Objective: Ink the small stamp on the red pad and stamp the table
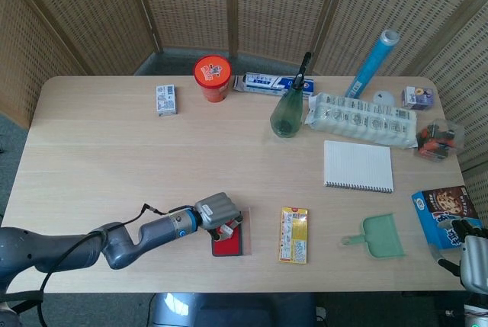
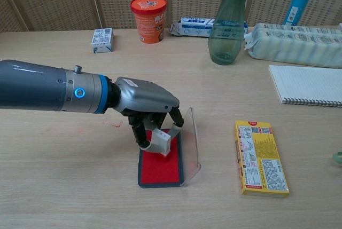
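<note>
The table (image 1: 114, 152) is seen with the left hand (image 2: 145, 103) reaching over the red pad (image 2: 160, 167), near the front edge. The small stamp (image 2: 162, 141) is grasped between the fingers (image 2: 140, 134) of this hand and is held tilted just above the red surface; contact cannot be told. The clear lid (image 2: 191, 142) of the pad is stood open at its right. The right hand (image 1: 474, 254) is seen at the right near corner; its state cannot be told.

Bright even daylight, soft faint shadows, sharp focus, mild glare on clear pad lid (image 2: 191, 138), slight edge distortion
</note>
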Tool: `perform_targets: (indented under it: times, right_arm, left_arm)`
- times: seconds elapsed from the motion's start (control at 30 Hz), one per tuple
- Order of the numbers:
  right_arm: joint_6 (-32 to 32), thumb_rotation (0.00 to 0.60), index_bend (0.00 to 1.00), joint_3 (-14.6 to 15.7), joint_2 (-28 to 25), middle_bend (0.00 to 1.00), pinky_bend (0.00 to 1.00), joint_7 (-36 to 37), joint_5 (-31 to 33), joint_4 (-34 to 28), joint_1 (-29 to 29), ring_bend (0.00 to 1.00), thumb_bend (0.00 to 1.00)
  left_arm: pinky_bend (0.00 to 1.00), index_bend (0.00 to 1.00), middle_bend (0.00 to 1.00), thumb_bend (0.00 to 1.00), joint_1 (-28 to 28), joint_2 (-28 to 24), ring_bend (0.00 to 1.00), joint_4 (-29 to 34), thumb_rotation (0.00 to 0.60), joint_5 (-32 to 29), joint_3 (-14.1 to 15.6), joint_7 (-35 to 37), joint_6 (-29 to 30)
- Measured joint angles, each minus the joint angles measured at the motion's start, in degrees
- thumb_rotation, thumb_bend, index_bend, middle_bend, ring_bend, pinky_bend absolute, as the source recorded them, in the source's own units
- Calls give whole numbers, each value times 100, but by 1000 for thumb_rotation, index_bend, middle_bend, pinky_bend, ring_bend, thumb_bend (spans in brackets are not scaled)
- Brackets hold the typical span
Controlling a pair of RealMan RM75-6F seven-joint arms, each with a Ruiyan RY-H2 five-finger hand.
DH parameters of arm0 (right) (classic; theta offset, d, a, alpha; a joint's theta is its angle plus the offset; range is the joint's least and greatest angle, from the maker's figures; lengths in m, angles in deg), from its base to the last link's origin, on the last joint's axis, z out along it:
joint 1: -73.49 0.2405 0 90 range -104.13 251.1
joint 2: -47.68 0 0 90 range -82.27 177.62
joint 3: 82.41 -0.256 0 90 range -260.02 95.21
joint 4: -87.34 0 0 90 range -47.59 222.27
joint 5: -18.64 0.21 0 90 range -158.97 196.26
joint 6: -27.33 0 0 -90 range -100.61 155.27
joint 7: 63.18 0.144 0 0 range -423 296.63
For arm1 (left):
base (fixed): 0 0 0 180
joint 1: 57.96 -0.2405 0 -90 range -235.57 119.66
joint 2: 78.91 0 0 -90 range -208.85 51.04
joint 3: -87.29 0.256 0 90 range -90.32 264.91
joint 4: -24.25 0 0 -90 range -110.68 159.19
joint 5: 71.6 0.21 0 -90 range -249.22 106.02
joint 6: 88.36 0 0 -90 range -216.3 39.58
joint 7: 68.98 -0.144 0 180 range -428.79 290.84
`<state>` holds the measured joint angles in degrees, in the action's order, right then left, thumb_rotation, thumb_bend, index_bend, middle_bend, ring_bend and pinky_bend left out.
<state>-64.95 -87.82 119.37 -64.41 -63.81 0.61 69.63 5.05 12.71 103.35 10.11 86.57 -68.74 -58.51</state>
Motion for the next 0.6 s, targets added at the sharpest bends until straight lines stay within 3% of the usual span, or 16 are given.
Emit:
perform_targets:
  times: [0.33, 0.6]
  right_arm:
    - [9, 589, 437, 2, -4, 439, 372, 35, -36, 2, 5, 468, 262]
    - [78, 593, 437, -1, 25, 438, 372, 97, -35, 65, 38, 469, 263]
  left_arm:
    - [932, 637, 1000, 365, -125, -597, 1000, 462, 569, 192, -128, 230, 518]
    - [932, 637, 1000, 356, -471, -1075, 1000, 563, 571, 187, 5, 356, 833]
